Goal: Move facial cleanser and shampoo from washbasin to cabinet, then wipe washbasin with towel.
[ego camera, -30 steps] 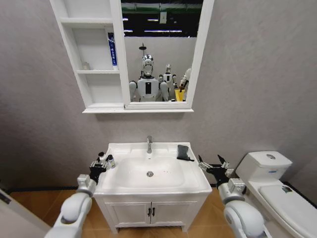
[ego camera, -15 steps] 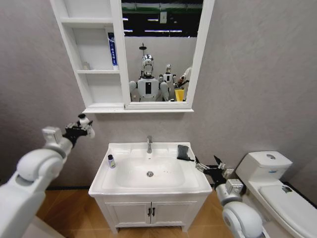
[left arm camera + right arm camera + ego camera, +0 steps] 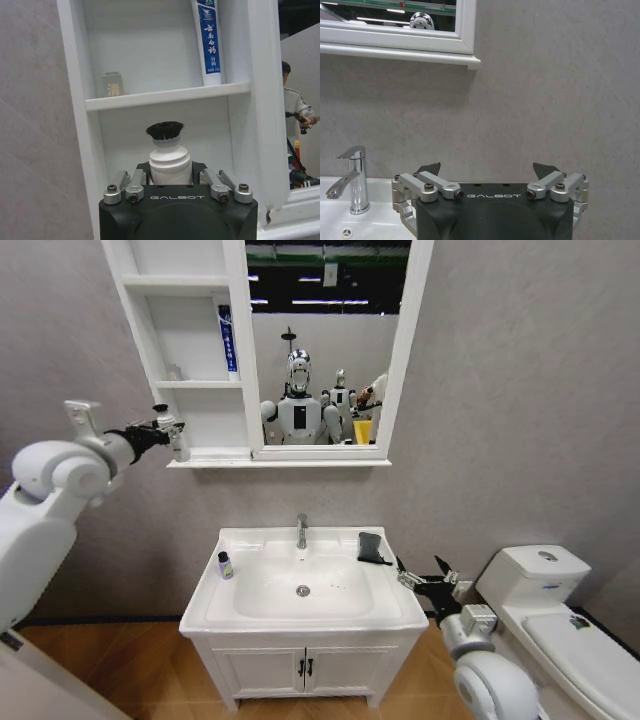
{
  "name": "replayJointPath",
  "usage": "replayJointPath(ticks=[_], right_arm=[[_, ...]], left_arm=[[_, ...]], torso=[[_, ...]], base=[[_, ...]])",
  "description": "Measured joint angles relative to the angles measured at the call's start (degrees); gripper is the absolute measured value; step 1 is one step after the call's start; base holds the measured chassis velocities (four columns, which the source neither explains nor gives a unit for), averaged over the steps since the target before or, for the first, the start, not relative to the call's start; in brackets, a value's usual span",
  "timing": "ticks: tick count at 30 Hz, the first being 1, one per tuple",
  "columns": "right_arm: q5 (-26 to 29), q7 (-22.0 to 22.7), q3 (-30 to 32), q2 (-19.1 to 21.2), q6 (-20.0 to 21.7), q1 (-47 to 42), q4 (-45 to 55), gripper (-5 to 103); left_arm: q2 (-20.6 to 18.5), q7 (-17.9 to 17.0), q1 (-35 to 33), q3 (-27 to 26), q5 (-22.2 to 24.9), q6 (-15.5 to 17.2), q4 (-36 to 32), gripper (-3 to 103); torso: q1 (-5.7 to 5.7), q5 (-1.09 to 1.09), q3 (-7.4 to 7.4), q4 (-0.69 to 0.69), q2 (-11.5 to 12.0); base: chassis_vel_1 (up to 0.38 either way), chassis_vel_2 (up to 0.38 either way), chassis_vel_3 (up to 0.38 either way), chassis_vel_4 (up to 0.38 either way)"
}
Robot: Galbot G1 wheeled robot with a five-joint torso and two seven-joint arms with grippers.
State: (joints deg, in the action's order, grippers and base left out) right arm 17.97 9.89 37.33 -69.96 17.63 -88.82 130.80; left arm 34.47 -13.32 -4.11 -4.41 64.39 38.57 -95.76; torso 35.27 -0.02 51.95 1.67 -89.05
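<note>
Your left gripper is clenched on a small white bottle with a black bristly cap. Half a second ago it hung lower, out by the wall; it now holds the bottle level with the lowest open niche of the white wall-hung cabinet, just outside its left edge. The wrist view faces that niche, with a blue-and-white tube and a small grey cup on the shelf above. About a second and a half ago this gripper was at the left rim of the white ceramic washbasin, so the first bottle is lifted, not yet shelved. A second small dark-capped bottle stands on that rim. The dark folded towel lies at the back right corner. Your right gripper waits released beside the washbasin's right edge.
</note>
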Motion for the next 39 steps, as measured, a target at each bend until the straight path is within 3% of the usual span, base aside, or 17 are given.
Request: replayJointPath(ticks=[3, 15, 27, 39], right_arm=[[-0.6, 0.0, -0.1, -0.7, -0.1, -0.7, 0.7, 100], [-1.0, 0.1, 0.1, -0.9, -0.7, -1.6, 1.4, 100], [-0.7, 0.5, 0.6, -1.0, -0.8, -1.6, 1.5, 100], [-1.2, 0.5, 0.4, -1.1, -1.0, -1.4, 0.5, 100]], left_arm=[[3.7, 0.5, 7.8, 6.1, -0.5, 0.1, 6.8, 41], [12.0, 3.8, 15.1, 12.4, -5.3, -1.4, 20.6, 41], [18.4, 9.1, 15.2, 11.6, -13.2, -5.3, 32.4, 41], [19.8, 13.0, 17.4, 9.8, -17.3, -6.3, 37.7, 41]], torso=[[0.00, 0.00, 0.00, -0.02, 0.0], [-0.01, 0.02, 0.00, -0.02, 0.0], [-0.01, 0.01, 0.00, -0.02, 0.0], [-0.01, 0.02, -0.01, -0.02, 0.0]], base=[[0.000, 0.000, 0.000, 0.000], [0.000, 0.000, 0.000, 0.000], [0.000, 0.000, 0.000, 0.000], [0.000, 0.000, 0.000, 0.000]])
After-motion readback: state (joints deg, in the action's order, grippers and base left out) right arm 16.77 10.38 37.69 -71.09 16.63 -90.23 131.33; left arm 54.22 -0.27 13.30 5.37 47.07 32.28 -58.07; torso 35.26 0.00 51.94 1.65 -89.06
